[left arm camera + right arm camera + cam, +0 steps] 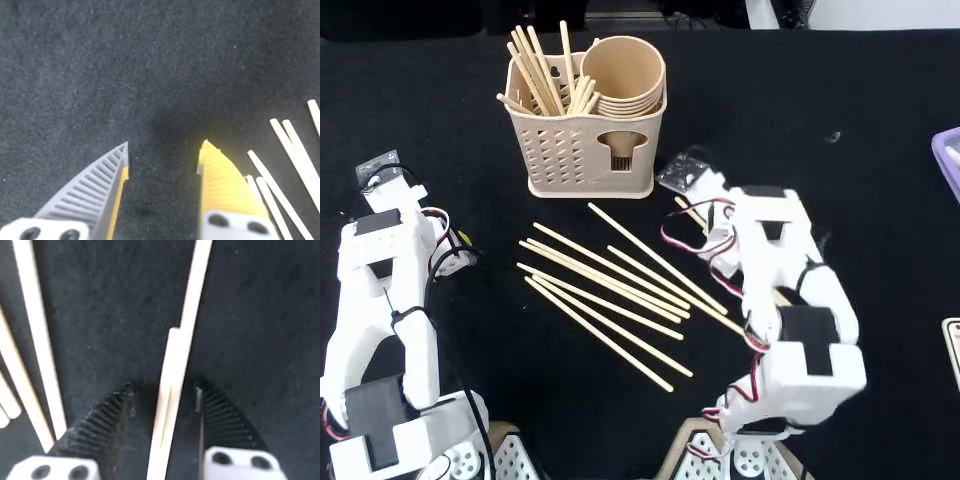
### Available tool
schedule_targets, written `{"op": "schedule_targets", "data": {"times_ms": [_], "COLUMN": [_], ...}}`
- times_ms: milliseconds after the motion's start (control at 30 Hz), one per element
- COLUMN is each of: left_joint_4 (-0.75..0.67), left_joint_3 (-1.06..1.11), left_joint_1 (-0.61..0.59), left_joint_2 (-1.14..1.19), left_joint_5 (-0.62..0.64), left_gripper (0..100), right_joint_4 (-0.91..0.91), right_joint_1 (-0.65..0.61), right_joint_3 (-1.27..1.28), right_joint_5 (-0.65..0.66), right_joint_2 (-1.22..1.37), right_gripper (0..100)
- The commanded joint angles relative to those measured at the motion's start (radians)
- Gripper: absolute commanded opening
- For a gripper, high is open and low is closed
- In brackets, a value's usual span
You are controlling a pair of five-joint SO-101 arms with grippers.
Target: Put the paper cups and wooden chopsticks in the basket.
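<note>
A beige slotted basket (585,150) stands at the back of the table, with stacked paper cups (625,75) and several wooden chopsticks (545,75) upright in it. Several more chopsticks (610,290) lie fanned on the black cloth in front of it. My right gripper (162,390) is open and low at the right end of that fan. Two overlapping chopsticks (172,370) lie between its jaws with a gap on each side. Over bare cloth to the left of the fan, my left gripper (162,150) is open, and chopstick ends (290,165) lie just beside its yellow finger (222,185).
A purple container (948,155) sits at the table's right edge, and a pale flat object (952,345) lies lower on the same edge. Both arm bases stand at the front. Black cloth stretches to the left and right of the basket.
</note>
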Motion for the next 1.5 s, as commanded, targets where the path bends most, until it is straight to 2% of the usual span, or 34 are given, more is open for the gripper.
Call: {"op": "schedule_targets", "data": {"times_ms": [0, 67, 133, 167, 300, 633, 700, 800, 867, 967, 1100, 1267, 1467], "left_joint_4": [-0.003, -0.003, -0.003, -0.003, -0.003, -0.003, -0.003, -0.005, -0.003, -0.003, -0.003, -0.011, -0.011], "left_joint_3": [-0.004, -0.004, -0.005, -0.005, -0.005, -0.005, -0.005, -0.005, -0.005, -0.004, -0.004, 0.013, 0.01], "left_joint_1": [-0.008, -0.008, -0.008, -0.008, -0.008, -0.008, -0.007, -0.004, -0.004, -0.004, -0.005, -0.002, -0.005], "left_joint_2": [-0.049, -0.049, -0.049, -0.049, -0.049, -0.049, -0.049, -0.049, -0.049, -0.046, -0.04, -0.049, -0.049], "left_joint_5": [0.0, 0.0, 0.0, 0.0, 0.0, 0.0, 0.0, 0.0, 0.0, -0.002, 0.0, 0.0, -0.003], "left_gripper": [22, 22, 22, 22, 22, 22, 22, 22, 22, 22, 22, 22, 22], "right_joint_4": [0.008, 0.052, 0.083, 0.101, 0.175, 0.431, 0.456, 0.439, 0.351, 0.1, -0.264, -0.582, -0.697], "right_joint_1": [-0.011, -0.002, 0.005, 0.012, 0.061, 0.06, 0.029, -0.095, -0.224, -0.394, -0.511, -0.534, -0.534], "right_joint_3": [-0.085, -0.104, -0.113, -0.113, -0.11, -0.061, -0.081, -0.165, -0.223, -0.243, -0.203, -0.202, -0.364], "right_joint_5": [-0.008, -0.005, -0.005, -0.003, 0.028, 0.025, -0.014, -0.16, -0.288, -0.502, -0.687, -0.741, -0.743], "right_joint_2": [0.056, 0.056, 0.056, 0.053, -0.061, -0.696, -0.831, -1.024, -1.118, -1.161, -1.098, -0.914, -0.684], "right_gripper": [18.7, 12.4, 0.2, 2.4, 1.0, 1.1, 1.1, 1.1, 1.1, 1.1, 1.1, 1.1, 1.1]}}
